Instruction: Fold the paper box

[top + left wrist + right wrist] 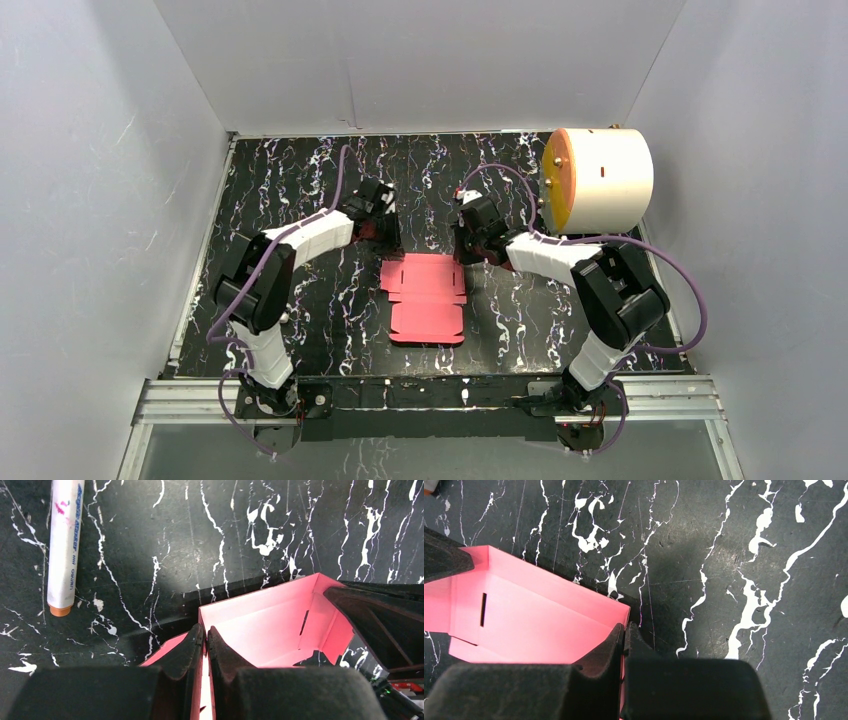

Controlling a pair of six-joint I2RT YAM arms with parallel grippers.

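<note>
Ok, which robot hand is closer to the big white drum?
The right end effector; the drum is just right of it. The left end effector is across the box.

What my claws hide
The paper box (428, 300) loses its far corners under me from above; the card nipped inside my left gripper (206, 632) and right gripper (624, 630) is unseen; the pen (64, 545) is cropped at its top, its small print blurred.

Left pincer (206, 631) clamped, right pincer (624, 629) clamped, arms extended
</note>
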